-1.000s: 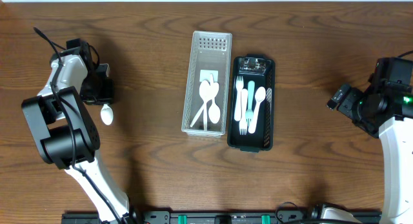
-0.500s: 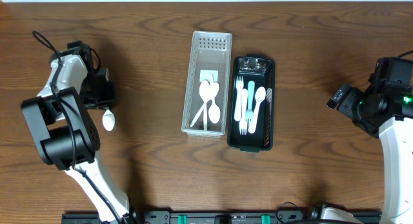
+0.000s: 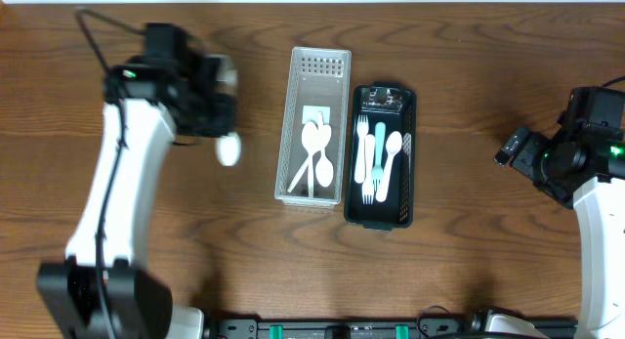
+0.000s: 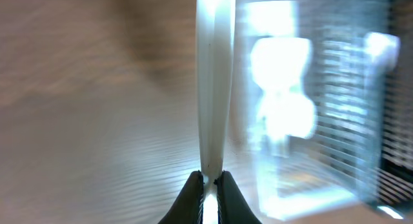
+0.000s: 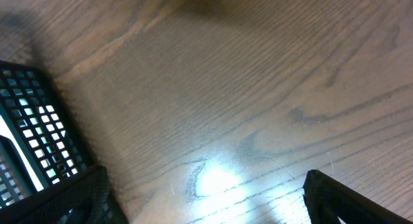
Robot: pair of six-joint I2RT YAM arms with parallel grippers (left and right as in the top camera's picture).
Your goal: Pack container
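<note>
My left gripper (image 3: 215, 116) is shut on the handle of a white plastic spoon (image 3: 229, 149) and holds it above the table, just left of the white slotted basket (image 3: 320, 54). In the left wrist view the jaws (image 4: 210, 183) pinch the spoon (image 4: 213, 88) edge-on, and the basket (image 4: 335, 121) is blurred to the right. That basket holds white spoons (image 3: 316, 153). The black basket (image 3: 411, 183) beside it holds white forks and a pale blue utensil (image 3: 380, 148). My right gripper (image 3: 510, 148) is open and empty at the far right, its fingers (image 5: 206, 201) above bare wood.
The black basket's corner (image 5: 26, 133) shows at the left of the right wrist view. The two baskets stand side by side at the table's middle. Bare wooden table lies around them.
My left arm has swung fast from the far left of the table to the right, carrying the white spoon up close to the white basket. The right arm has not moved.
</note>
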